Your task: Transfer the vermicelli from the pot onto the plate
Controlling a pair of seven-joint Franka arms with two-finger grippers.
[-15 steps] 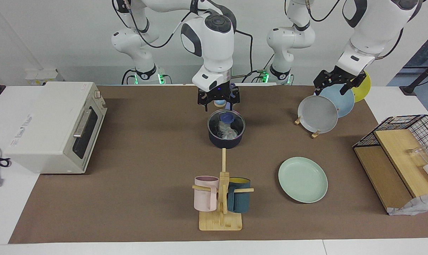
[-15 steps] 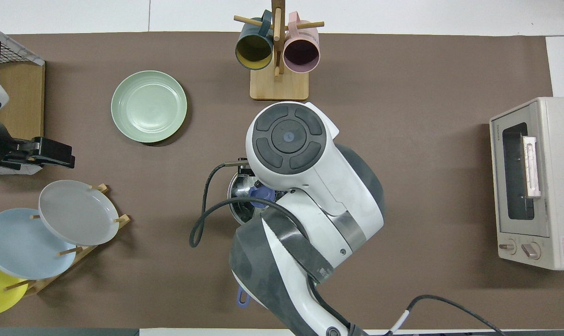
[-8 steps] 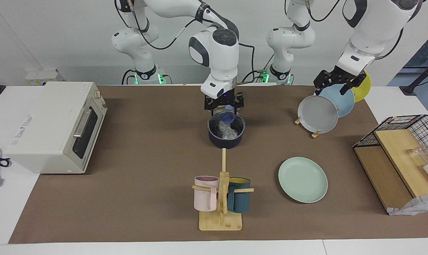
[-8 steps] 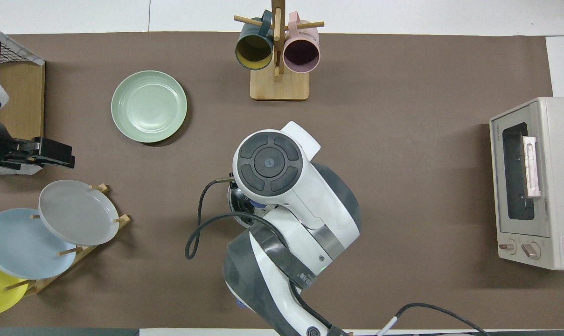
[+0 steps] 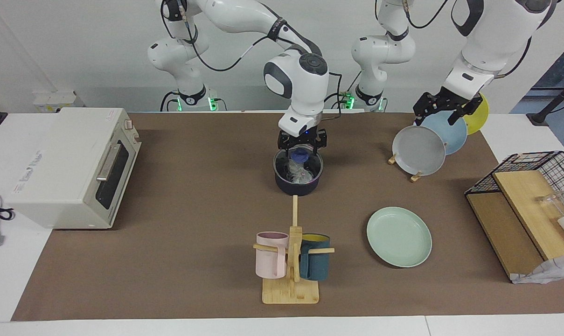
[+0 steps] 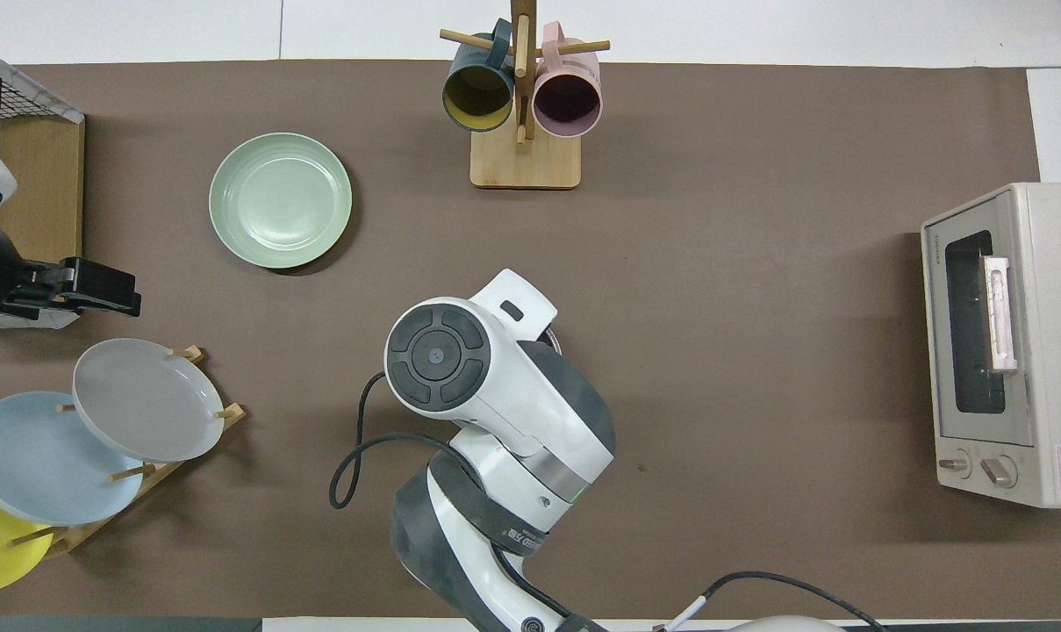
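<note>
Hanging just above the pot (image 5: pixel 298 173), the right gripper (image 5: pixel 302 145) points down at the knob of the pot's lid, its jaws spread and grasping nothing. A blue knob-like piece shows between its fingers, in the middle of the pot's glass lid; whether the fingers touch it cannot be told. Directly below the gripper, inside the pot, lie the vermicelli (image 5: pixel 296 172), a whitish tangle on the black bottom. In the overhead view the right arm's wrist covers the pot almost wholly.

Out from this gripper, farther from the robots, stands the wooden mug rack (image 5: pixel 291 263) with a pink mug (image 5: pixel 271 255) and a dark teal mug (image 5: pixel 314 257). Toward the left arm's end of the desk (image 5: pixel 193 210), and farther from the robots than the pot, lies the mint-green plate (image 5: pixel 399 236), well apart from the pot and bare.

The left gripper (image 5: pixel 445 107) waits over the plate rack (image 5: pixel 405 168), its jaws released and holding nothing, above the grey plate (image 5: pixel 418 150) and the light blue plate (image 5: pixel 449 130). A toaster oven (image 5: pixel 72 165) sits at the right arm's end of the desk.
</note>
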